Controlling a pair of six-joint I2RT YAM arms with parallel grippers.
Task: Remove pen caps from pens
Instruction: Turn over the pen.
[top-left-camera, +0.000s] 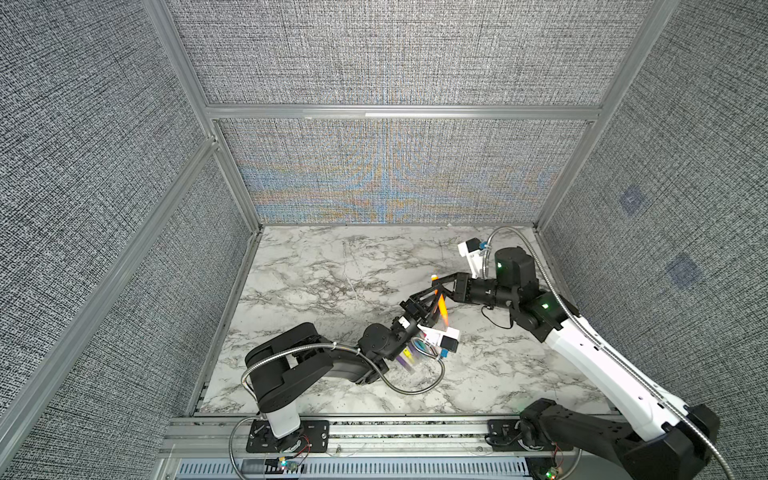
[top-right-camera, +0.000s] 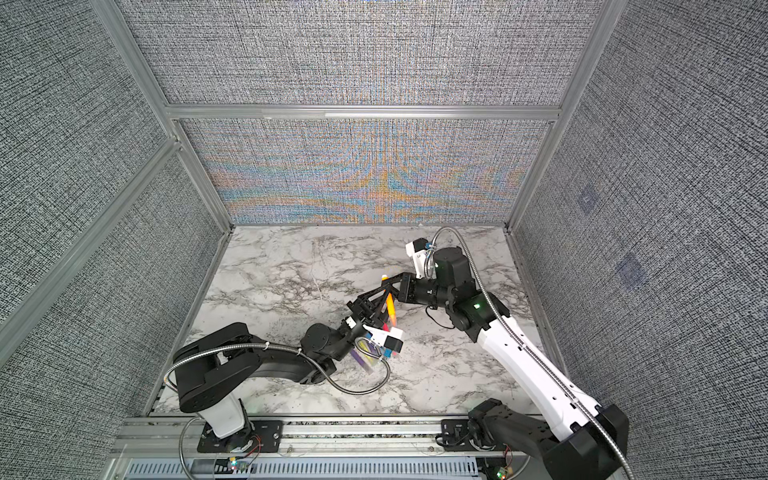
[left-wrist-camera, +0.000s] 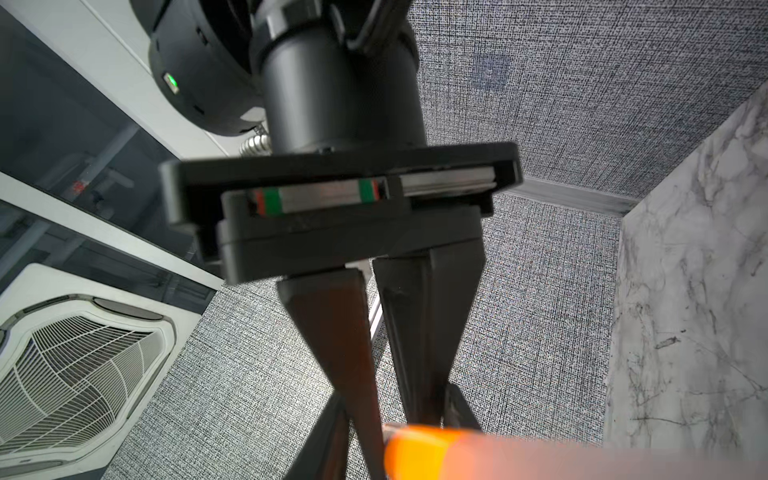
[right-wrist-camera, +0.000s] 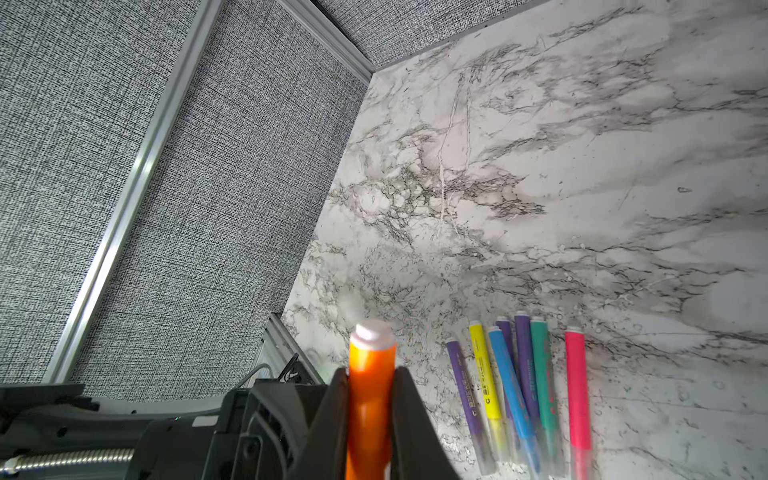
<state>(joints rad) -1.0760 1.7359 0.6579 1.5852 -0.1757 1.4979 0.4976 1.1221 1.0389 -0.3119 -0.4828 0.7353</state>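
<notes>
Grey woven walls (top-left-camera: 104, 166) in metal frames close a marble table (top-left-camera: 332, 270) on three sides. The left pincer (top-left-camera: 435, 319) sits by the barrel of the orange pen (right-wrist-camera: 370, 374); whether its jaws are spread or pinching cannot be told. The pen is held above the marble, its long axis running across both pincers. Its white butt pokes just past the right jaws, which pinch its barrel. Seven more pens (right-wrist-camera: 540, 374) lie side by side on the marble under the left wrist.

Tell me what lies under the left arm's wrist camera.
Pens lying on the table; in a top view purple and yellow barrels show. The camera hides the rest of them.
</notes>
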